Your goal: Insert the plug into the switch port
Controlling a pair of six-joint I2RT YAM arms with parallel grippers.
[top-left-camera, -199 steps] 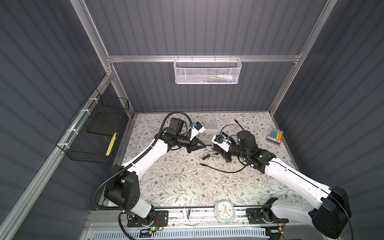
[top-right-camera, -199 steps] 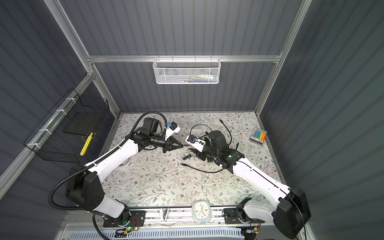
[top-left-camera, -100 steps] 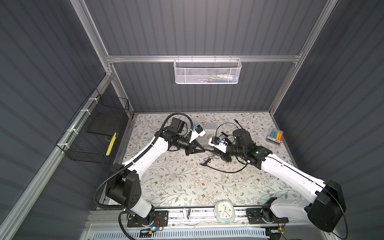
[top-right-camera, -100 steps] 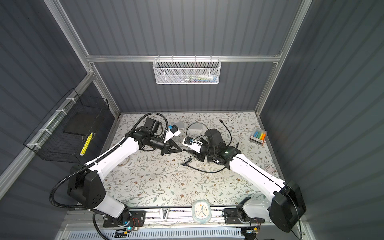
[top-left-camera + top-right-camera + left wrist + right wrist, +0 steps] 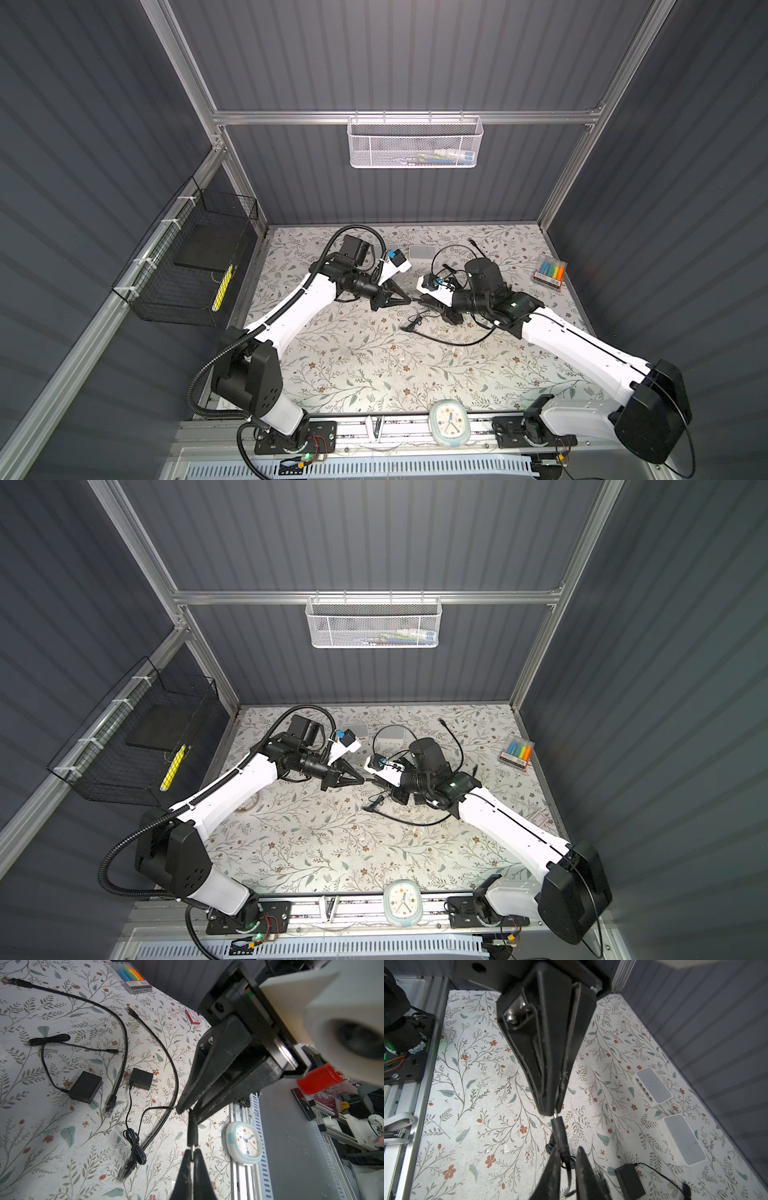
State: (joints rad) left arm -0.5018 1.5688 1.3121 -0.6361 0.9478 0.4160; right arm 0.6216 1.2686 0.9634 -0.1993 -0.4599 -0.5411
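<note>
A thin black barrel plug (image 5: 192,1130) on a black cord hangs above the floral mat, mid-table. My left gripper (image 5: 192,1150) is shut on its metal tip. It meets my right gripper (image 5: 417,301) tip to tip in both top views. In the right wrist view my right gripper (image 5: 566,1150) straddles the plug's black sleeve (image 5: 560,1132). The sleeve lies against one finger, with a gap to the other. Two white switches (image 5: 652,1084) (image 5: 683,1138) lie near the back wall. The farther one shows a row of ports (image 5: 643,1088).
Two black power adapters (image 5: 85,1087) (image 5: 141,1078), coiled cord and network cables (image 5: 116,1084) lie on the mat under my right arm. A marker pack (image 5: 549,272) sits at the right edge and a clock (image 5: 449,424) at the front rail. A mesh basket (image 5: 415,143) hangs on the back wall.
My right gripper has moved left to meet the left gripper, and its jaws have narrowed around the plug. The left gripper has stayed shut and drifted slightly forward.
</note>
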